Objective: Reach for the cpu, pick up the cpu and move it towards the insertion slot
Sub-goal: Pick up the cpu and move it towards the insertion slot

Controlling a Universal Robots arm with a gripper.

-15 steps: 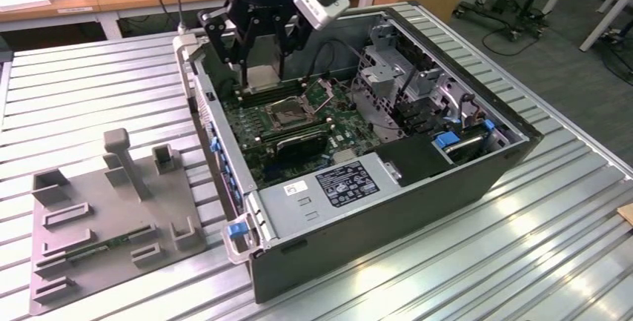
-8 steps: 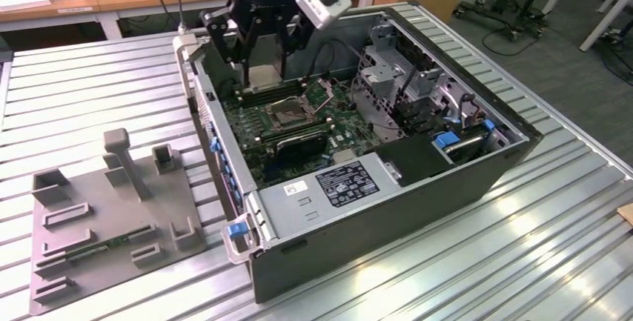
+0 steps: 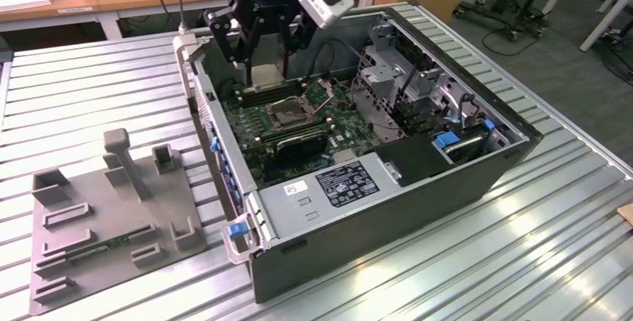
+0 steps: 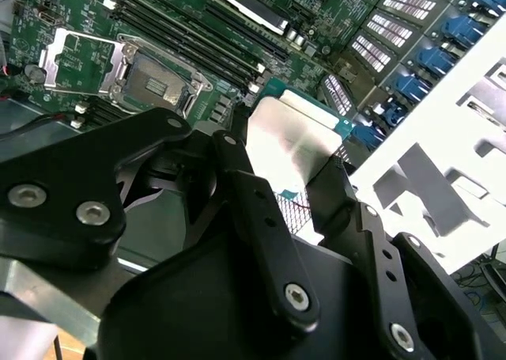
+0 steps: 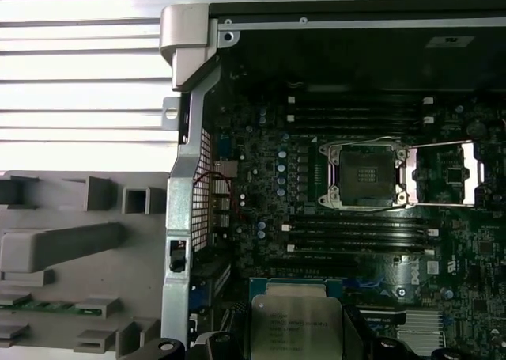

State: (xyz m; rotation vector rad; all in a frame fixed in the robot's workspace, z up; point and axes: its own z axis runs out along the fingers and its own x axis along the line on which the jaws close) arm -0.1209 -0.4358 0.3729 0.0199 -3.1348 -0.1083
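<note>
Silver-topped cpu (image 5: 296, 326) (green-edged) in hand (image 4: 294, 187)

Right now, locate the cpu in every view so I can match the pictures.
Exterior view: cpu held in the gripper above the open case's far end.
Second wrist view: cpu in the gripper, beside the memory slots.
First wrist view: cpu in the foreground.
Shared landmark: the insertion slot, its frame open.

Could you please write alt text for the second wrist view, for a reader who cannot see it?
The black gripper holds the cpu, a pale silver square, above a green motherboard. The insertion slot, metal-framed with its cover open, lies apart from the chip, beside long black memory slots.
</note>
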